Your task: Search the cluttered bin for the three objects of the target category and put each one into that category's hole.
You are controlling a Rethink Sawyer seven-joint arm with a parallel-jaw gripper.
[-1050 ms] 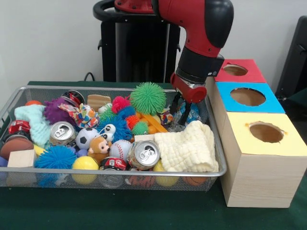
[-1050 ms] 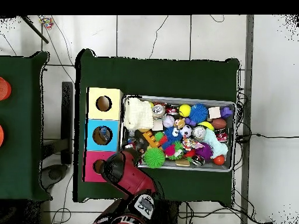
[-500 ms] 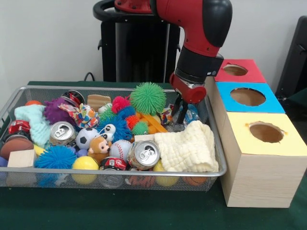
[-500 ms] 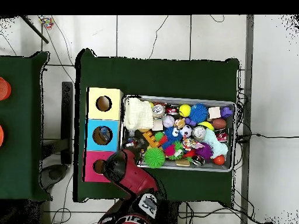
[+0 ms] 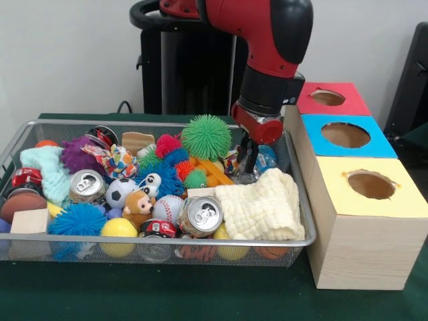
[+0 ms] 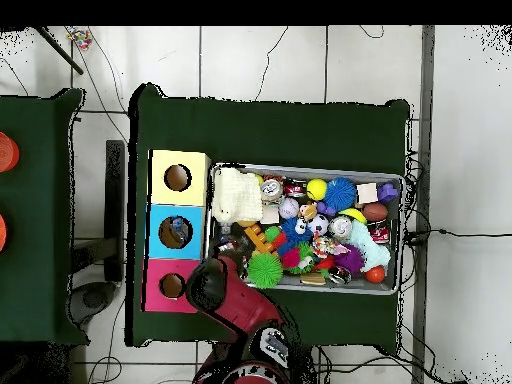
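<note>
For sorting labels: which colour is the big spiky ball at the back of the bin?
Green; the spiky ball shows best in the front view.

Wire bin [image 5: 304,221] crammed throughout

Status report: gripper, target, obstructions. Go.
Gripper low in the bin's back right corner, fingers close together over crinkly clear plastic. Grasp unconfirmed. Cream cloth beside it; box holes unblocked.

Boxes: red box [image 5: 329,99], blue box [image 5: 346,136], yellow box [image 5: 370,186] over pale wood. Table [image 5: 200,297] dark green. Arm [image 5: 271,40] red and black. Spiky ball [image 5: 206,136] green; folded cloth [image 5: 259,208] cream; soccer ball [image 5: 121,191] black-white.
</note>
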